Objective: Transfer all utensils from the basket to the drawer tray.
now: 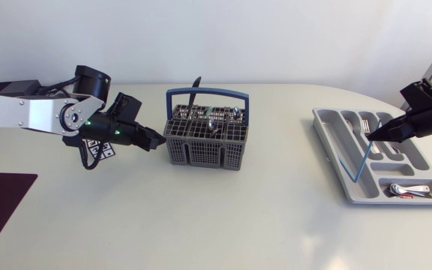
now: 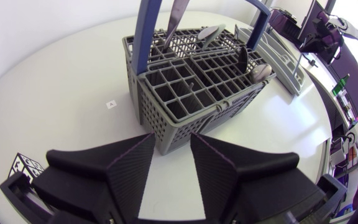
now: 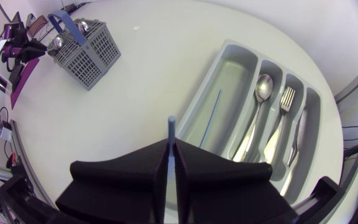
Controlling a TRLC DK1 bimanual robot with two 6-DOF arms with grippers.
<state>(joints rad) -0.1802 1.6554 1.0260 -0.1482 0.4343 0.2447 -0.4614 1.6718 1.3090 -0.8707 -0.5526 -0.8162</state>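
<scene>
Right gripper [image 3: 171,144]: the matte black wedge fingers are clamped together on a thin light-blue plastic straw [image 3: 171,127]. The straw's long axis runs across the fingers. Its free end projects to one side of them, slanting down toward the outer long compartment of the grey moulded plastic drawer tray [image 3: 238,43].

A second thin blue straw [image 3: 215,115] lies lengthwise in that compartment. In the neighbouring slots a polished metal spoon [image 3: 263,87], fork [image 3: 286,98] and knife [image 3: 298,134] lie parallel.

Left gripper [image 2: 173,140]: fingers spread, nothing between them. It sits just short of the grey plastic lattice basket [image 2: 179,127] with its blue hoop handle [image 2: 146,37]. Metal spoons [image 2: 257,73] stand bowl-up inside the basket.
</scene>
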